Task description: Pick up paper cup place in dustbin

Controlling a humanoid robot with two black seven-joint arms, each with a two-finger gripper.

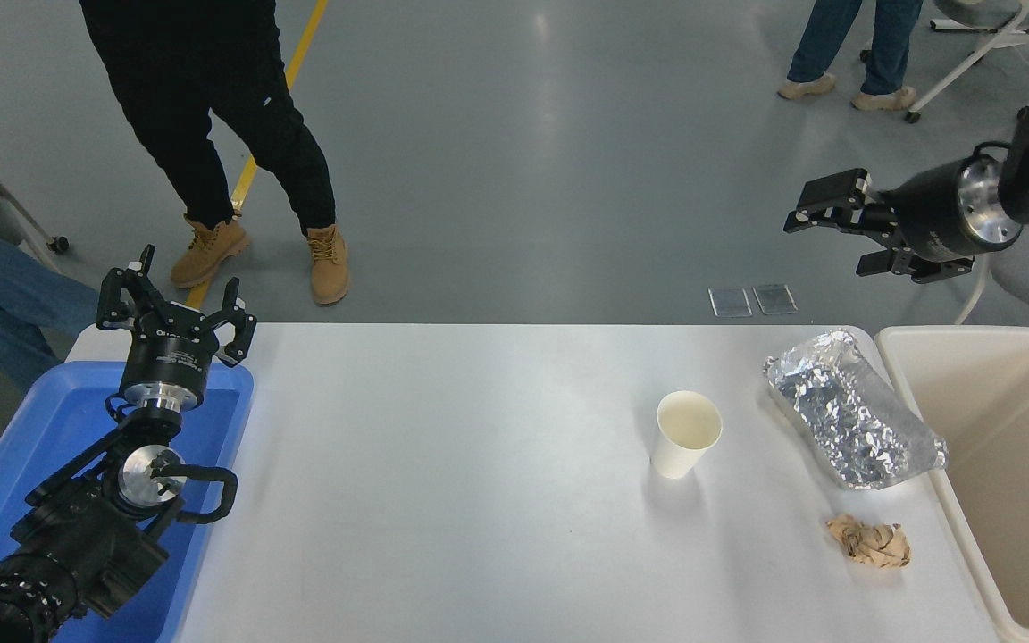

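The white paper cup (686,435) stands upright on the white table (443,500), right of centre, its cream inside showing. The beige dustbin (1006,464) stands at the table's right end, open on top. My right gripper (823,223) is open and empty, raised high beyond the table's far right edge and pointing left, well above and behind the cup. My left gripper (177,308) is open and empty, parked over the blue tray at the lower left.
A crinkled silver foil tray (849,411) lies between the cup and the dustbin. A crumpled tan paper ball (870,540) lies near the front right. A blue plastic tray (50,429) sits at the left. People stand beyond the table's far side.
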